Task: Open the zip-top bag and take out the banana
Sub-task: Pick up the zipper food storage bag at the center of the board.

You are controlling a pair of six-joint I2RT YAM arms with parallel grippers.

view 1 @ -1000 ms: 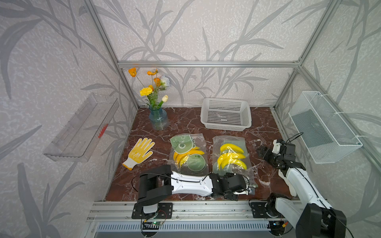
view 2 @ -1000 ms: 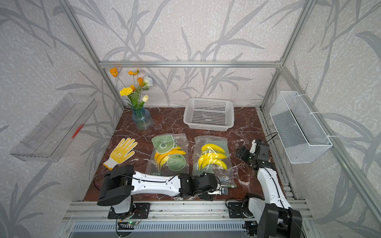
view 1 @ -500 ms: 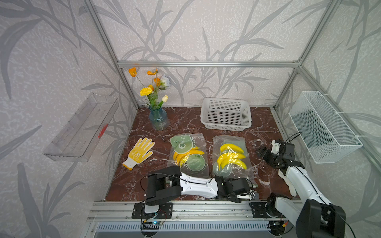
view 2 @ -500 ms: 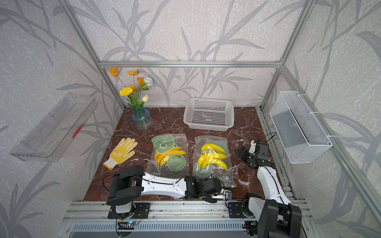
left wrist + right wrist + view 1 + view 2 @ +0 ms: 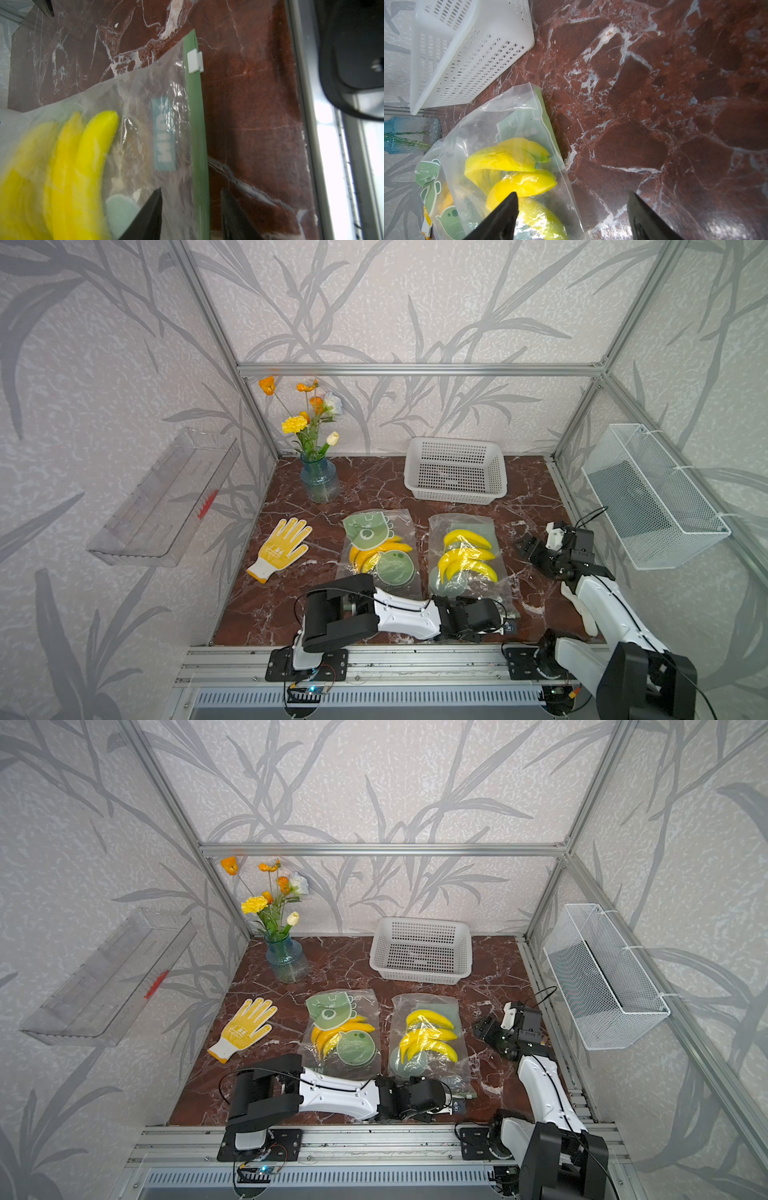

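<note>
A clear zip-top bag (image 5: 465, 560) (image 5: 428, 1040) lies flat on the marble table, and yellow bananas (image 5: 467, 539) (image 5: 93, 145) (image 5: 508, 158) show through it. Its green zip strip (image 5: 197, 145) runs along the near edge, and the white slider (image 5: 195, 61) sits at one end. My left gripper (image 5: 500, 620) (image 5: 191, 212) lies low at that near edge. Its jaws are partly closed and straddle the zip strip, with a gap on each side. My right gripper (image 5: 528, 547) (image 5: 571, 207) hovers open beside the bag's right side, with nothing in it.
A second bag (image 5: 378, 556) holding bananas and green discs lies to the left, and a yellow glove (image 5: 282, 547) lies further left. A flower vase (image 5: 319, 483) and a white basket (image 5: 457, 470) stand at the back. A wire basket (image 5: 652, 497) hangs on the right wall.
My left arm has stretched further right along the bag's near edge and its jaws have narrowed around the zip strip. The right gripper has hardly moved.
</note>
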